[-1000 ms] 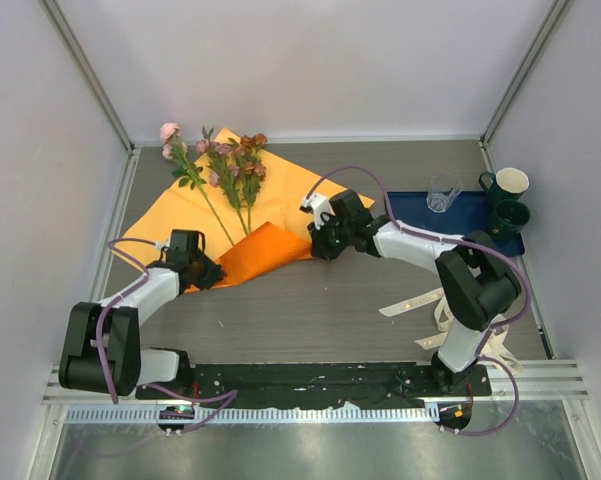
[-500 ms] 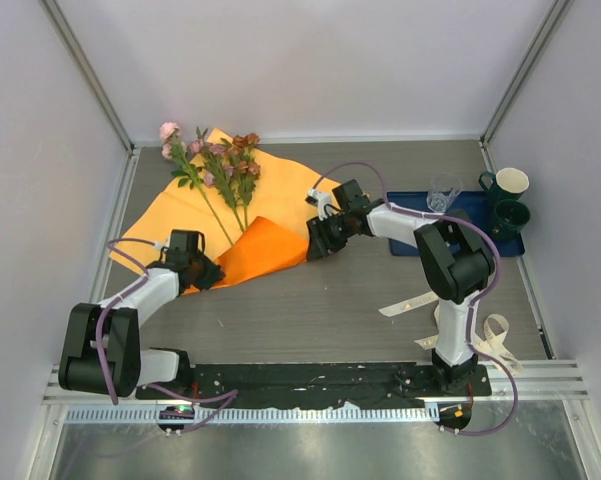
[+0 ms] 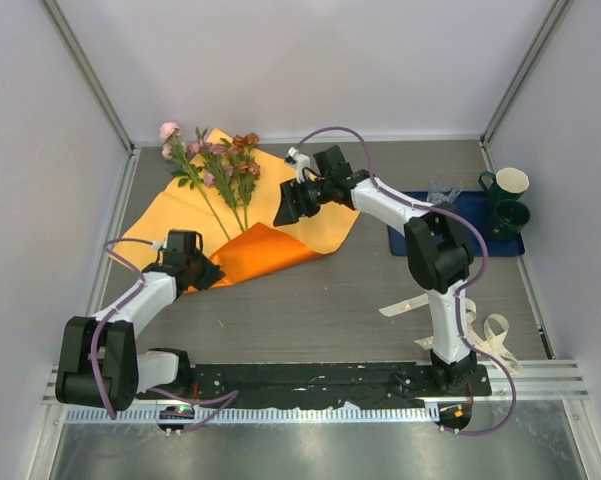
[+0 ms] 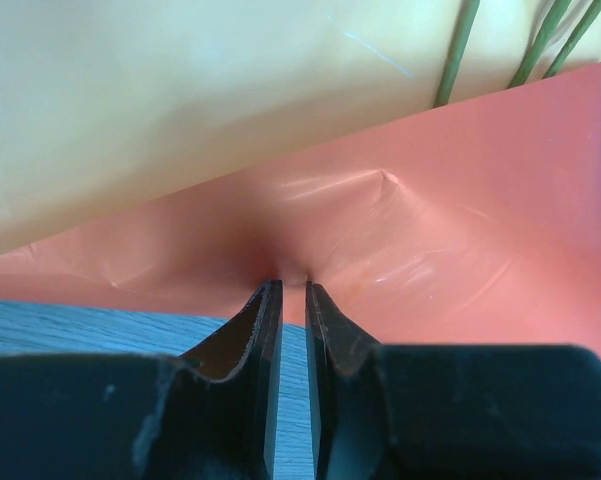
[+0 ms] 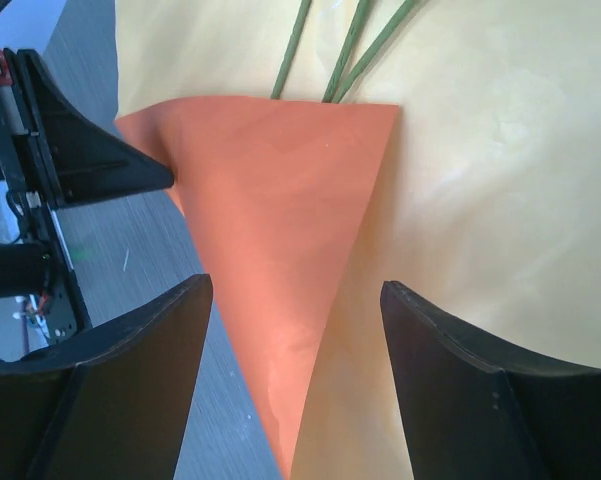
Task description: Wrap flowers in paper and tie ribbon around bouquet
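Note:
The flowers [image 3: 215,165] lie on the pale side of the orange paper [image 3: 310,215], blooms toward the far left. A bright orange flap [image 3: 265,255] is folded over the lower stems [image 5: 350,50]. My left gripper [image 3: 212,272] is shut on that flap's edge [image 4: 290,275], and its tip also shows in the right wrist view [image 5: 130,170]. My right gripper [image 3: 288,205] hovers open above the paper, its jaws wide apart over the flap's point [image 5: 280,380]. The cream ribbon [image 3: 430,300] lies loose at the right. A bouquet is in view.
A blue tray [image 3: 470,228] at the far right carries a clear cup [image 3: 442,192] and two dark green mugs [image 3: 507,185]. More ribbon loops [image 3: 495,332] lie beside the right arm's base. Grey walls close in both sides.
My right gripper opened, let go of the paper's edge and moved up and to the far left over the sheet. The released paper stayed folded. The left gripper kept its grip.

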`<state>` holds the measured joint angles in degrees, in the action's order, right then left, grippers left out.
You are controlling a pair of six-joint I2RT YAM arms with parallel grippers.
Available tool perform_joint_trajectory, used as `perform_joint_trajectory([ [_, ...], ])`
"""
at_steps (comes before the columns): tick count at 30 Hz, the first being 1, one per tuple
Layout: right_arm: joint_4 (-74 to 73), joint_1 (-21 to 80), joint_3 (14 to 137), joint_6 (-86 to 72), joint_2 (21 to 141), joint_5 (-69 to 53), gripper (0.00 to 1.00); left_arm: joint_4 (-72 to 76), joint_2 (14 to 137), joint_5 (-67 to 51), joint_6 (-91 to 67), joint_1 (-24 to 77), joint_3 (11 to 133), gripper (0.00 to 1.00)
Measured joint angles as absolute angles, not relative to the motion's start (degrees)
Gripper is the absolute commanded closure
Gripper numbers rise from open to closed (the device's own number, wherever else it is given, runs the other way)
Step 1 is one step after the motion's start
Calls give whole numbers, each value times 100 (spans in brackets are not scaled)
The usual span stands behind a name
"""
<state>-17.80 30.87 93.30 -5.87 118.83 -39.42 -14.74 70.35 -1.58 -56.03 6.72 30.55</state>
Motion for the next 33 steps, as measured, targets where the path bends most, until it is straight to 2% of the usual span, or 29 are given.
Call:
perform_joint_trajectory([
  [11, -2161, 3186, 10274, -1745, 13122, -3747, 25, -1485, 7046, -161, -5542, 672, 2941, 81],
  [18, -1868, 3148, 10318, -2891, 13506, -4073, 31, -1483, 7043, -161, -5529, 672, 2910, 81],
  [20, -1612, 3151, 10311, -3159, 13563, -4176, 36, -1481, 7043, -161, -5529, 672, 2904, 81],
  [21, -1474, 3155, 10311, -3297, 13594, -4230, 46, -1481, 7043, -163, -5529, 672, 2899, 81],
  [23, -1251, 3166, 10353, -3516, 13686, -4340, 54, -1479, 7043, -163, -5529, 672, 2891, 81],
  [24, -1160, 3166, 10401, -3634, 13751, -4397, 62, -1481, 7043, -163, -5529, 672, 2886, 81],
  [27, -952, 3177, 10648, -3887, 14009, -4536, 71, -1483, 7037, -172, -5529, 672, 2880, 79],
  [28, -895, 3177, 10700, -3940, 14075, -4543, 81, -1485, 7030, -174, -5527, 672, 2880, 78],
  [31, -823, 3177, 10753, -4045, 14138, -4567, 100, -1500, 6947, -204, -5505, 672, 2880, 74],
  [33, -729, 3177, 10866, -4080, 14153, -4587, 100, -1514, 6794, -283, -5502, 672, 2880, 69],
])
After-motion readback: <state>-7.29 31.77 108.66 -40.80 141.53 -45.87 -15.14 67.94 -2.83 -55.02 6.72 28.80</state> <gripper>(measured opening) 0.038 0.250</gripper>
